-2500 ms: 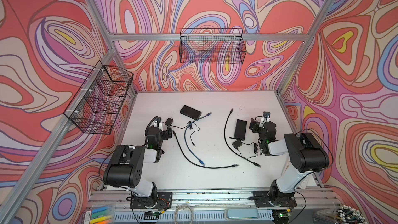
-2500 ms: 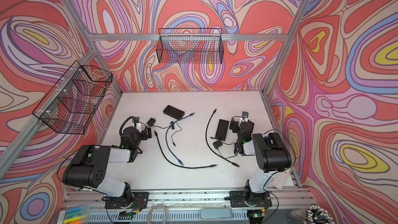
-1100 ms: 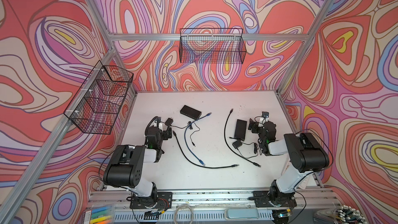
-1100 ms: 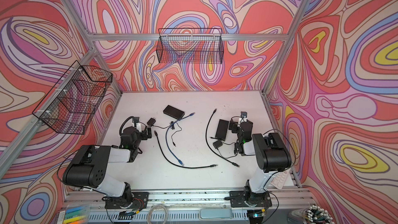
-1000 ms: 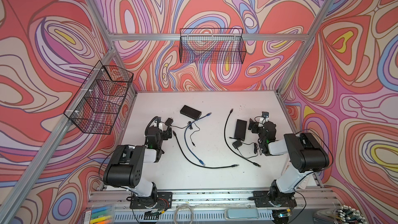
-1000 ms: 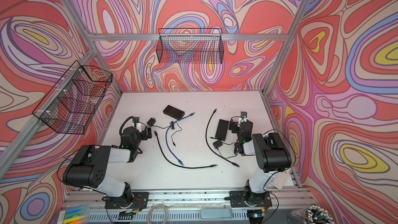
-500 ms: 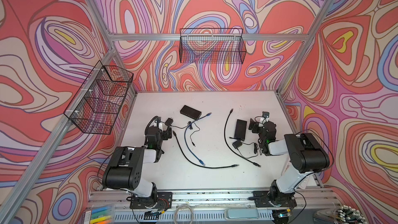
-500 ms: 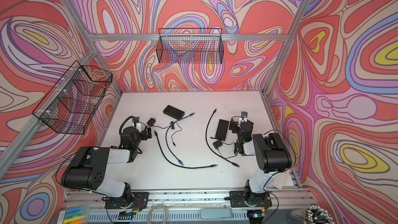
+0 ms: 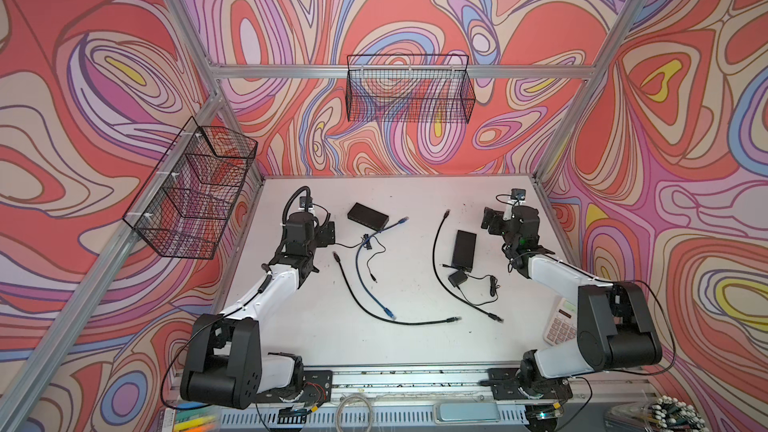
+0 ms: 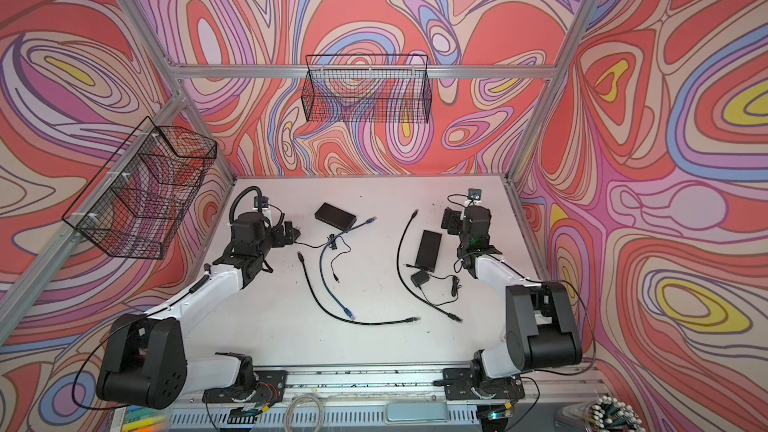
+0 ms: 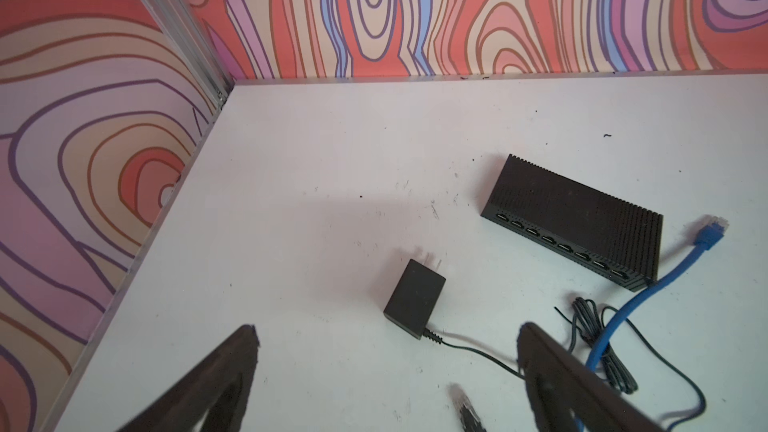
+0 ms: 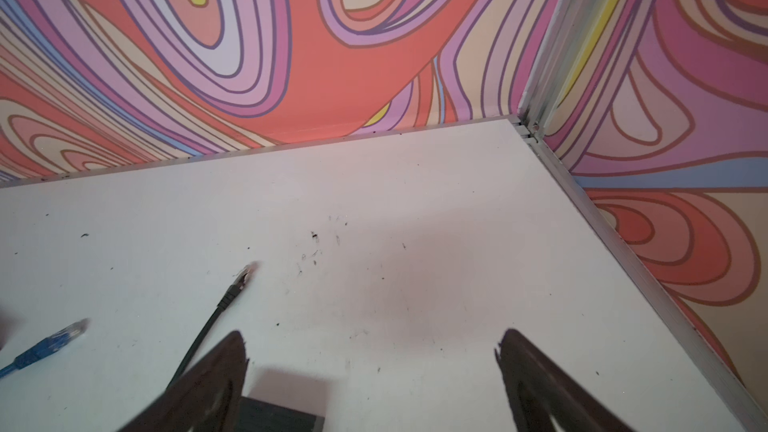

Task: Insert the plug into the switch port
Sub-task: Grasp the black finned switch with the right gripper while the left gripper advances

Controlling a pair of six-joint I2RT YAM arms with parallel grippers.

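Nearest, lower right in a top view: calculator (image 9: 559,324), out of play. Lower centre: black cable end (image 9: 455,319), loose on the table (image 9: 324,338). Mid-frame left: left gripper (image 9: 328,232), fingers spread wide, holding nothing, poised over a power adapter (image 11: 415,299) per the left wrist view. Mid-frame right: right gripper (image 9: 490,219), likewise wide and empty, beside a second black box (image 9: 464,248). Further back, centre: switch (image 9: 368,216), port row (image 11: 561,246) turned toward the left gripper, apparently all free. Just beside its end, apart from any port: blue plug (image 11: 711,235). No insertion yet.

Risks: could snag the coiled lead (image 11: 579,311) tangled in front and to the left of the blue plug. Could shove the loose switch back on insertion unless braced. Could pick the wrong black box, or present the plug clip-side wrong; clip side not readable here.

No legible brand, label or print on switch, adapter or plugs; calculator keys too small to read.
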